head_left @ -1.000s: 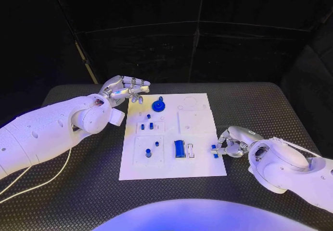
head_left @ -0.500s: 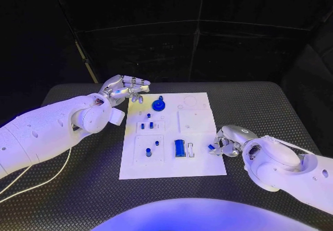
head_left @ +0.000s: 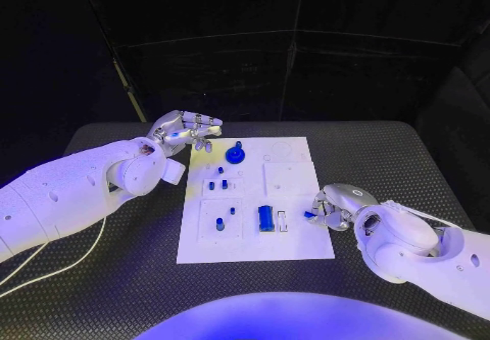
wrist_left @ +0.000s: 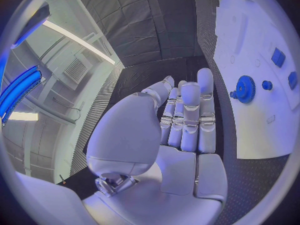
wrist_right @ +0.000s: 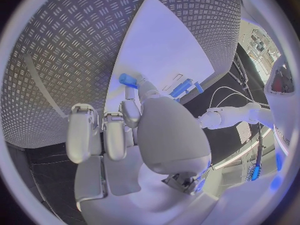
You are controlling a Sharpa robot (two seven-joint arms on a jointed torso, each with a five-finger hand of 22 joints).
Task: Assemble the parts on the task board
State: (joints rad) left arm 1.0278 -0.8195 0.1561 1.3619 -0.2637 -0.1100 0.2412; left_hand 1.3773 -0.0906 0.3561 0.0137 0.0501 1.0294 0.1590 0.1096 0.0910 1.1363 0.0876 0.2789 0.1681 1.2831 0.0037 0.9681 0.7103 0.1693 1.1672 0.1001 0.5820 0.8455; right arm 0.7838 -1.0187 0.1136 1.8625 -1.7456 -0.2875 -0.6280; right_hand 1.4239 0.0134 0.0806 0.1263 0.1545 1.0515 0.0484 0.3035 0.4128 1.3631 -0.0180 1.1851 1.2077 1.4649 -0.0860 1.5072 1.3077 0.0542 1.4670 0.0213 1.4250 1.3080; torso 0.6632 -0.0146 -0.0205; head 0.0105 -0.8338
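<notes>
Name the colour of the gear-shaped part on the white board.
Blue gear-shaped part; clearest in the left wrist view.

Setting: robotics test lab, enclosed bench cell.

- Table (head_left: 408,163): black, ribbed anti-slip matting across the whole top.
- Enclosure: dark panels (head_left: 337,71) behind and beside the table, joined by thin frame bars, forming a booth.
- Task board (head_left: 291,244): white plate with recessed sockets, lying in the middle of the table; small blue parts (head_left: 265,217) and a blue gear (head_left: 236,153) on it.
- Cable (head_left: 61,265): pale lead trailing loose over the matting on the left side of the table.
- Room beyond, seen in the left wrist view: white ceiling with a vent grille (wrist_left: 76,70) and strip lights (wrist_left: 78,41), an institutional indoor fit-out.
</notes>
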